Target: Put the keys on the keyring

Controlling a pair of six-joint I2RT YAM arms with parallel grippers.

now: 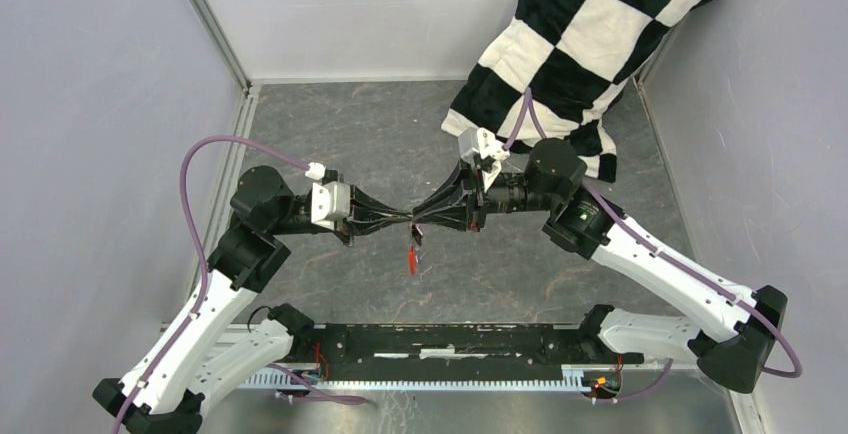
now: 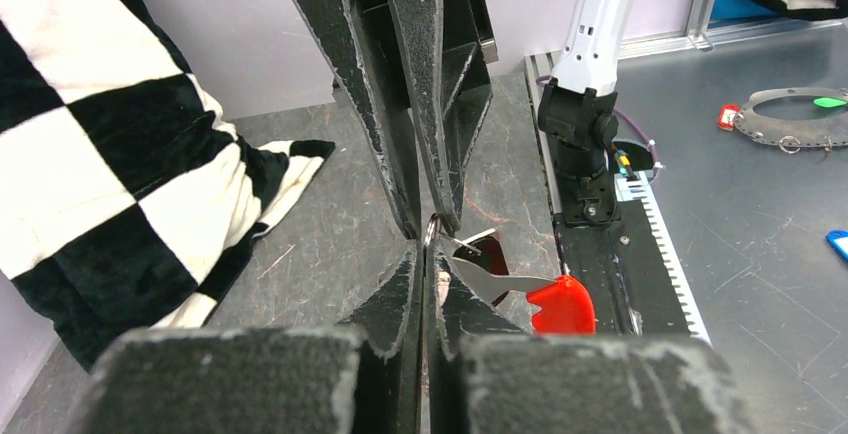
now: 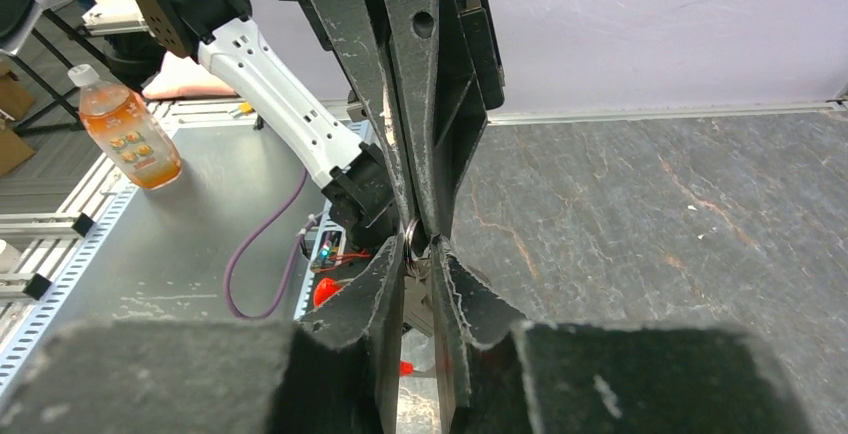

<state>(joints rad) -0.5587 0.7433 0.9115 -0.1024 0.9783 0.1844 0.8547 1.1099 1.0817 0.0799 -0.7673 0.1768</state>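
Dark stone table (image 1: 560, 254); left claw (image 1: 408, 219) clamped shut on keyring (image 2: 431, 226); right claw (image 1: 422, 219): cannot tell; red tag (image 1: 412, 262) dangles.

Soft, even light falls from above on my desk (image 1: 330, 124), leaving only faint shadows beneath my arms. In both wrist views my own fingers (image 2: 250, 384) blur up close, while farther surfaces stay sharp.

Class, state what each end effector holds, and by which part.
Left end effector pinches the keyring by its metal loop; right end effector meets that loop, grip unclear.
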